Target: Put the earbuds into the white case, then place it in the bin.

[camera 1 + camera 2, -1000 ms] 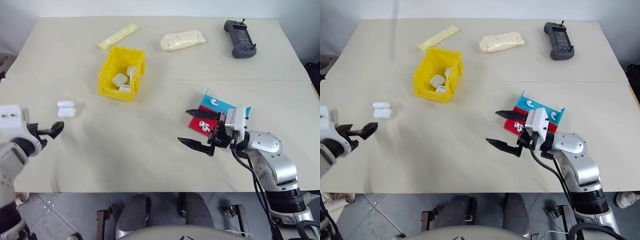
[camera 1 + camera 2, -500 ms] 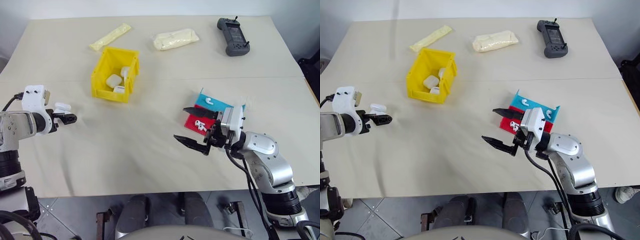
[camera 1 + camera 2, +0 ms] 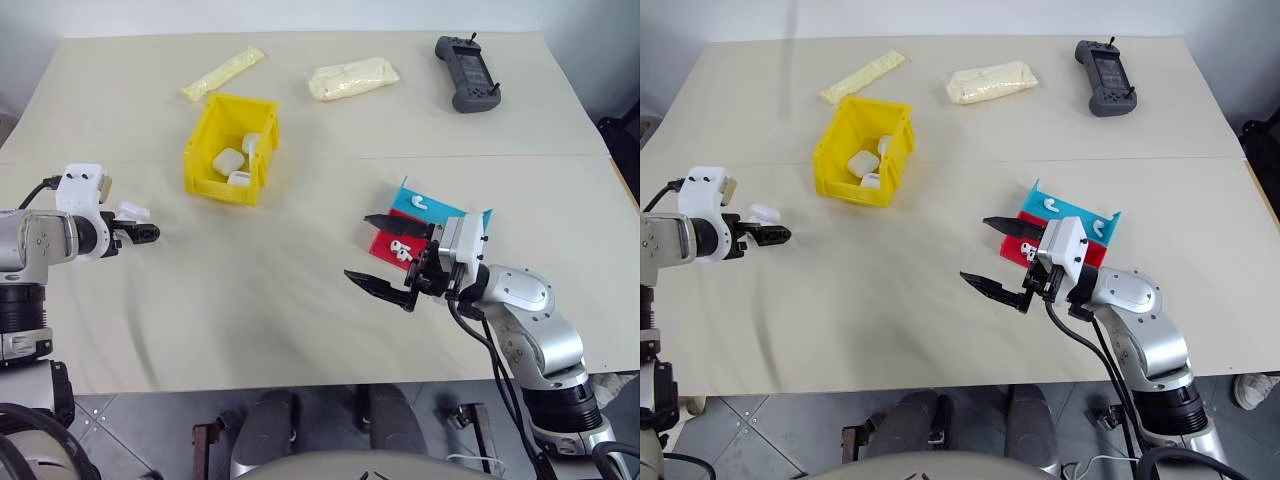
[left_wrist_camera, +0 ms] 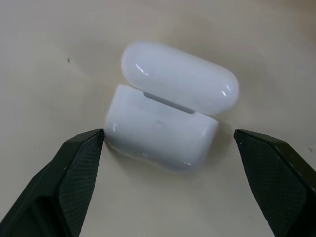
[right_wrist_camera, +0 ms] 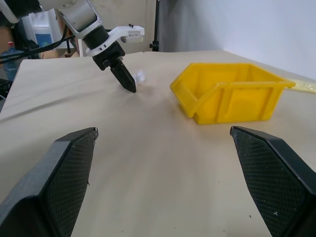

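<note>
I see the worktop, then the yellow bin holding white cases. Left of the bin lies the white case, lid open, long axis spanning my released left hand. Right hand released, well right of the bin.

Beige table: yellow bin, tray, remote, packets.

Showing silver-grey rounded arm casings with black joint rings. Carrying a white blocky wrist housing behind each gripper, left gripper and right gripper. Wearing black wedge-shaped fingers with finely cross-hatched inner pads. Trailing black cables along both forearms.
</note>
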